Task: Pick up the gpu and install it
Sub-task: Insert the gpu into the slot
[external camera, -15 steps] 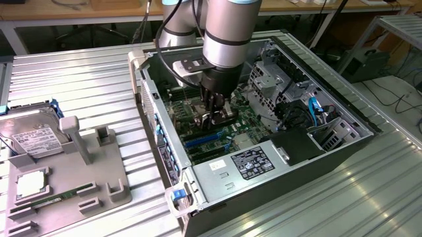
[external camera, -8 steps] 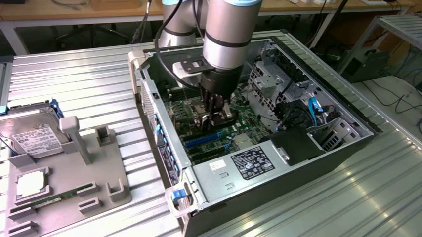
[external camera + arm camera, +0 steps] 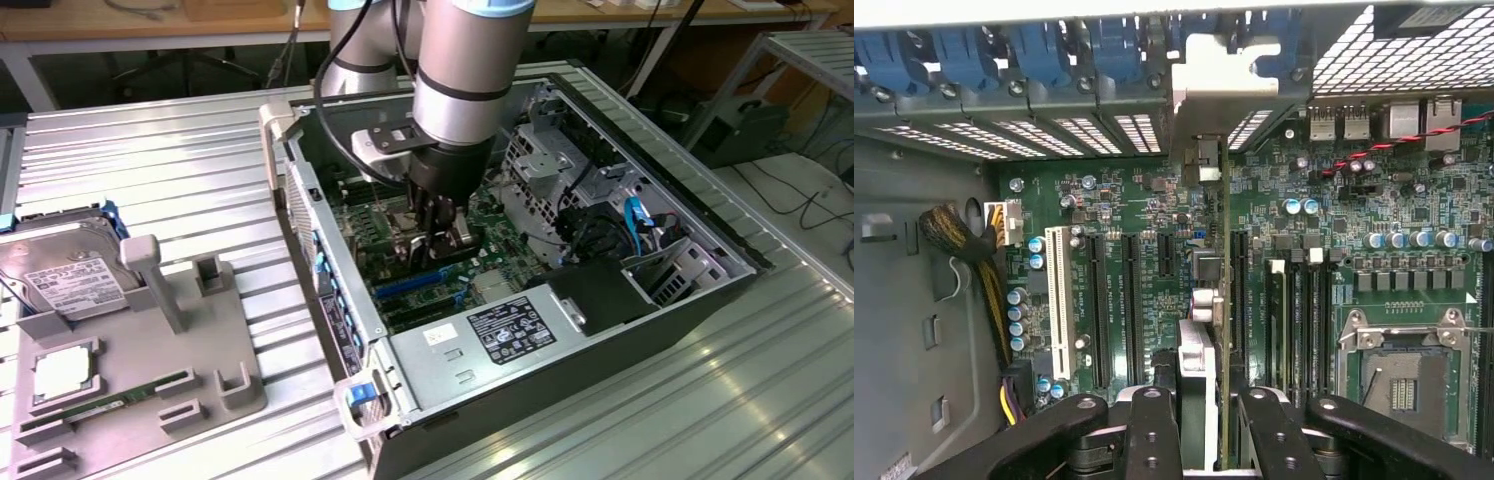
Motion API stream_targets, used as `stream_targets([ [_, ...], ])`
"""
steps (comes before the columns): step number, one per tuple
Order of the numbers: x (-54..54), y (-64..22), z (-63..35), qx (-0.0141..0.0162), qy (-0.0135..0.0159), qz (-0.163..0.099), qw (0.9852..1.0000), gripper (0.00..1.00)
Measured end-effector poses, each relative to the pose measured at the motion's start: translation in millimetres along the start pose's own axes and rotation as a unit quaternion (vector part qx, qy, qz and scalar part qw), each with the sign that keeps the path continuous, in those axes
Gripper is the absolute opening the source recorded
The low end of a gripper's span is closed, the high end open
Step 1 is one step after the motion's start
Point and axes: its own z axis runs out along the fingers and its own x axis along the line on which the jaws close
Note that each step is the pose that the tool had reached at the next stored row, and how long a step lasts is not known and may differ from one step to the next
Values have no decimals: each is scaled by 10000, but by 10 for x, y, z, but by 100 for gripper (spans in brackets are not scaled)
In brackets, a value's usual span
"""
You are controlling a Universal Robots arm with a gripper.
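Bright even light; glare streaks on ribbed table (image 3: pixel 667 420); computer case (image 3: pixel 587 390) interior dimmer.

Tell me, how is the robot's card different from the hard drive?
The gpu is thin and stands on edge; the hard drive is boxy with a white label. The gripper holds the gpu inside the computer case; the hard drive rests in the grey holder outside it. Both are computer parts.

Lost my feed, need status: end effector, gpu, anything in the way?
End effector shut on gpu, inside the case. Gpu edge-on over motherboard slots; seating unclear. Nothing seen blocking.
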Motion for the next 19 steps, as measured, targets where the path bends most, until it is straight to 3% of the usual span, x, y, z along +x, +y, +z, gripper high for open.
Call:
stream_targets([
  [19,21,36,70,0,0,0,10000,28],
])
